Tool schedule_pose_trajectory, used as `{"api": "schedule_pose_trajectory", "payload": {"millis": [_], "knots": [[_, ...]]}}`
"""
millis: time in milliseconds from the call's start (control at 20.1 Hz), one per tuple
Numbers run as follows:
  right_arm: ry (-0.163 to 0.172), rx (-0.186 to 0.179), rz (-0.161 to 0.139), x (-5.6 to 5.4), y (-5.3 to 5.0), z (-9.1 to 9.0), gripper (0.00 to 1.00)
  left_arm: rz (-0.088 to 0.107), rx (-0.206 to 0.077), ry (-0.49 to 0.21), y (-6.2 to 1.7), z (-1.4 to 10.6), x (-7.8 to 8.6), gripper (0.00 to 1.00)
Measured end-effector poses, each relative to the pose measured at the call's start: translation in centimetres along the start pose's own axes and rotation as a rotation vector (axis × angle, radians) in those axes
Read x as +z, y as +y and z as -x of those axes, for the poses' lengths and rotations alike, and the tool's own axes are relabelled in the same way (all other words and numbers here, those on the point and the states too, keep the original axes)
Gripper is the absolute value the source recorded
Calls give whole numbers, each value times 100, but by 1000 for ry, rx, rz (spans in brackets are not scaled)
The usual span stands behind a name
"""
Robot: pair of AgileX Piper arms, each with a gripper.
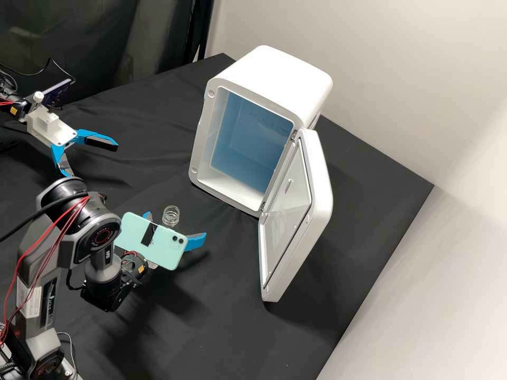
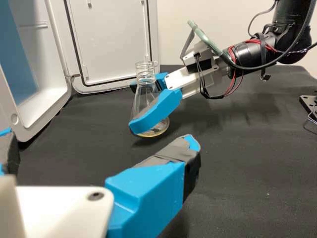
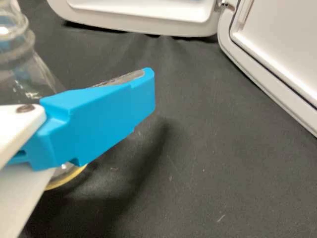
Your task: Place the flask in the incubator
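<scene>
**Grasp stage of loading the incubator.** The flask [image 1: 170, 215] is a clear conical vessel with an open neck and a thin yellowish layer at its bottom. It stands upright on the black worktop [image 1: 200, 327] at centre-left of the high view, just in front of the incubator [image 1: 280, 79]. The right end effector [image 1: 175, 226], at lower left, has its two blue fingers placed one on each side of the cone. Whether either touches the glass cannot be told. The left end effector [image 1: 91, 158] hangs at upper left, well apart, spread and holding nothing. The door [image 1: 311, 211] stands swung open to the right of the blue chamber [image 1: 248, 142].

**Judged technique.** The cone's wall slopes, so a squeeze there probably tends to push the flask downward. Closing slowly and squarely, near the base of the neck where the walls run closer to parallel, should hold better. The lift should be straight, with the neck vertical so the liquid stays put. The flask must pass the door's edge and the white lower sill before it is lowered onto the chamber floor.

**Writing.** White print on the arm link [image 1: 105, 256] is too small to read. The mint-green phone [image 1: 153, 240] at the wrist shows no legible marks.
</scene>
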Motion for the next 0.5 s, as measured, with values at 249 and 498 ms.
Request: {"api": "schedule_pose_trajectory", "payload": {"millis": [249,498], "knots": [[14,-4,0,-15,-2,4,0,-1,-1,-3,-1,-3,5,100],[14,-5,0,-15,-5,7,0,-1,-1,-5,-1,-5,9,100]]}}
